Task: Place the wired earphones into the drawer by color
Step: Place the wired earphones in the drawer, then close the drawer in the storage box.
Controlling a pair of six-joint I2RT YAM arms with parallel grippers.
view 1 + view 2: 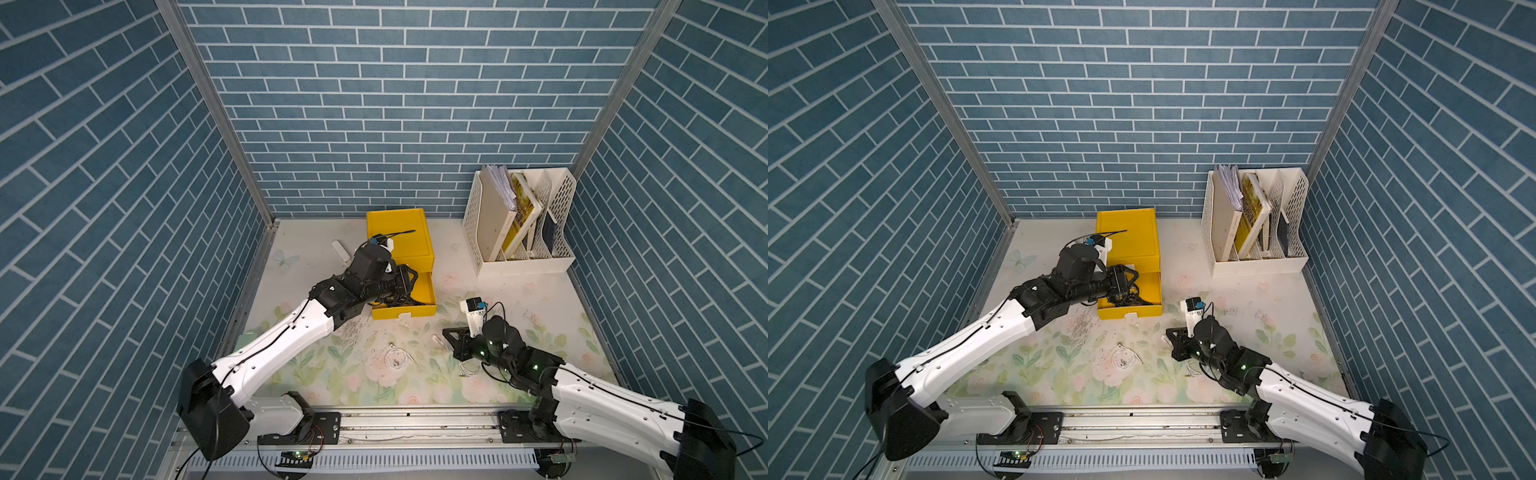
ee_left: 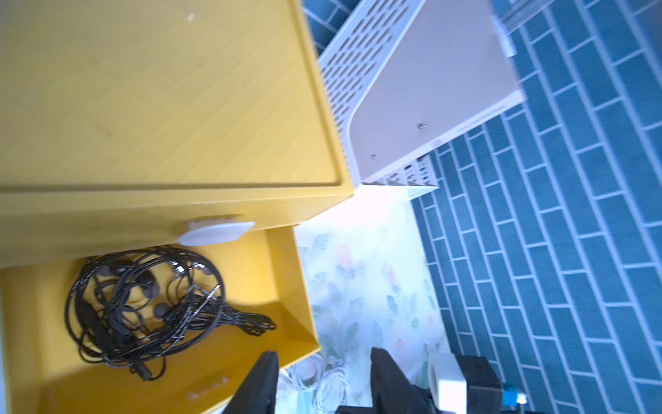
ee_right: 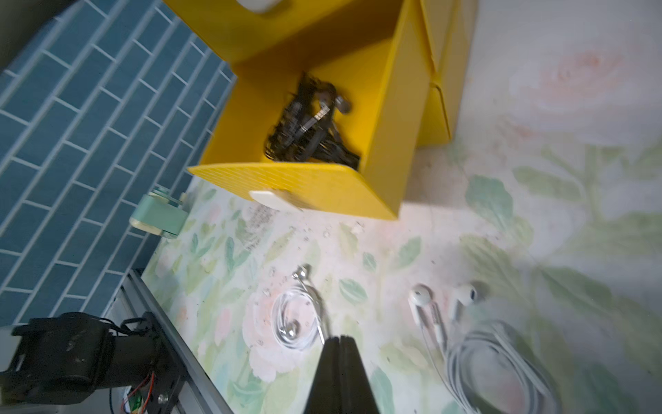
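Observation:
The yellow drawer unit [image 1: 399, 237] stands at the back with its lower drawer [image 1: 430, 293] pulled out. A tangle of black wired earphones [image 2: 143, 308] lies inside it, also seen in a top view [image 1: 1133, 297]. My left gripper [image 2: 322, 353] hangs open and empty over the drawer's front corner. On the floral mat lie a white coil with silver buds [image 3: 297, 322] and a second white pair [image 3: 494, 362]. My right gripper [image 3: 340, 338] hovers between them, shut with nothing in it, its tip beside the first coil's cable. Both white coils show from above [image 1: 395, 358] [image 1: 467, 365].
A white file rack [image 1: 519, 220] with books stands at the back right. A small pale oblong object [image 1: 340, 250] lies left of the drawer unit near the wall. Blue brick walls close the sides and back; a metal rail [image 1: 415, 419] runs along the front.

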